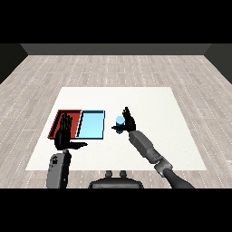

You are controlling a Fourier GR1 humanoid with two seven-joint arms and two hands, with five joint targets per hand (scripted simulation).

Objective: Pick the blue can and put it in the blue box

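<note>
Right hand [129,120] is seen open beside the blue can [119,123], which is upright, its long axis vertical, just to the right of the light blue tray [92,133]. Whether the can is lifted or resting on the white surface [149,104] cannot be told from this view. The right forearm is angled in from the lower right, so that the can is at the hand's left side, on the side facing the trays.

Left hand [65,133] is held open, fingers straight and pointing away, thumb stretched toward the right, with nothing grasped; it is seen over the near part of the red tray [57,118] and is judged to take no part in the carry.

The relation on which the coming move turns is a sideways one: the light blue tray lies directly to the left of the can, near it, with only its right rim between the two. A short leftward carry over that rim is judged to be what is called for once the can is grasped, the can being kept upright. The red tray lies beyond the blue one, further left, and is to be left alone.
</note>
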